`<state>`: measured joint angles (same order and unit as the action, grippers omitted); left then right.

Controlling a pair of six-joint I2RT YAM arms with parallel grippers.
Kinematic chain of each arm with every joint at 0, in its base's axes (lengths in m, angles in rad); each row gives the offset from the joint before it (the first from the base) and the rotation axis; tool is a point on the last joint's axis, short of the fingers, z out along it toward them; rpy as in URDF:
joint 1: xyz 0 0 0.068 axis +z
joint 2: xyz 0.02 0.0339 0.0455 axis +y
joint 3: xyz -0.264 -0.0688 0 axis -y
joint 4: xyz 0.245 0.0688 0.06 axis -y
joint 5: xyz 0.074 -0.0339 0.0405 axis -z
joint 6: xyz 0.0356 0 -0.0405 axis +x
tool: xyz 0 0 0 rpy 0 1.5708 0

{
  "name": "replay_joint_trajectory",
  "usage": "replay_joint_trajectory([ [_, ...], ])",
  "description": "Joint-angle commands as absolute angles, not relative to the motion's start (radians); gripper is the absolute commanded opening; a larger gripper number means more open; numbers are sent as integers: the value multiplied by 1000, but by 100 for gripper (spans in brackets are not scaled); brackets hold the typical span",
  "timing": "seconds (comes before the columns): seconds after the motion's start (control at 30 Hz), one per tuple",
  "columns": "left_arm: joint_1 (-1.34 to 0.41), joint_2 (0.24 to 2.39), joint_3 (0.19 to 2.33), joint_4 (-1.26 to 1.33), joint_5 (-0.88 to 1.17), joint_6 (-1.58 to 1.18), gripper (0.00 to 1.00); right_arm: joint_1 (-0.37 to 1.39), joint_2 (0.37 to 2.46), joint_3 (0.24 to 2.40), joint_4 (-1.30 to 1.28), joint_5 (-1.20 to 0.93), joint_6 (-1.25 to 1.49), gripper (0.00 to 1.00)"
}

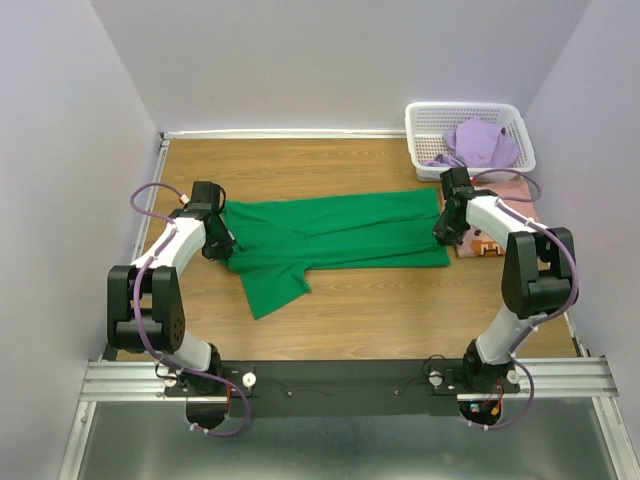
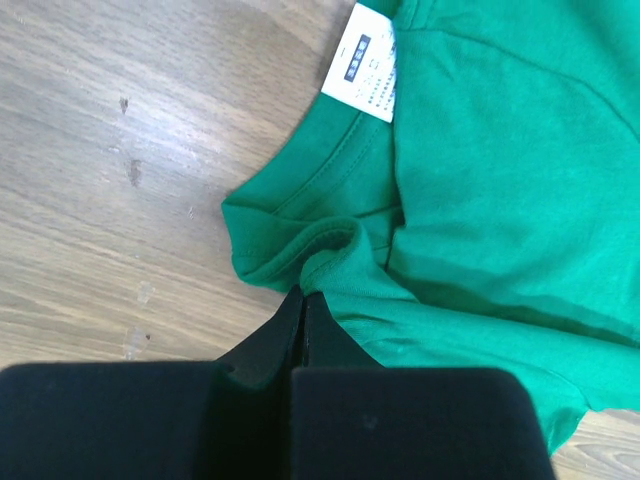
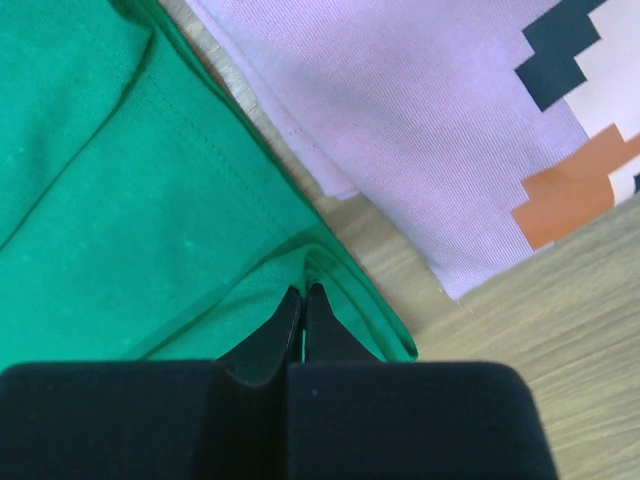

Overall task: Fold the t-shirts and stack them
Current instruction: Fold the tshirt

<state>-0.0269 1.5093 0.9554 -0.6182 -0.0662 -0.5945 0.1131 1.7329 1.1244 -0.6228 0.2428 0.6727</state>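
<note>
Green shirt (image 1: pixel 340 235): lies across the middle of the table (image 1: pixel 350 310), folded long and thin; it reaches from one claw to the other; one floppy part sticks out toward the near edge on the left side.
Left claw (image 2: pixel 303 300): squeezed tight; its two black tips pinch a bunched bit of the green shirt right by the neck edge; seen from above it (image 1: pixel 228 242) sits at the shirt's left end.
White tag (image 2: pixel 365 62): sits at the neck of the green shirt, a little way past the left claw's tips.
Right claw (image 3: pixel 303 295): squeezed tight too; it pinches the hem at a corner of the green shirt; from above it (image 1: pixel 441 236) sits at the shirt's right end.
Pink shirt (image 3: pixel 420 120): lies flat on the table just beside the green shirt's right end; it has a blocky picture in orange, dark and white; the right arm hides part of it from above.
Purple shirt (image 1: pixel 480 145): crumpled in a heap inside the basket.
Basket (image 1: pixel 465 106): white with little holes; stands in the far right corner of the table, behind the pink shirt.
</note>
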Motion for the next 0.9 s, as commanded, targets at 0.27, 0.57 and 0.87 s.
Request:
replay_joint_trajectory([
  [0.27,-14,1506,948,-568,-106,-601,0,112,1773,1147,-569,307,647,1],
  [0.57,-14,1489,960,-565,-130,-601,0,114,1729,1192,-569,313,643,1],
  [0.87,-12,1516,931,-532,-132,-618,0,114,1776,1216,-566,319,644,1],
])
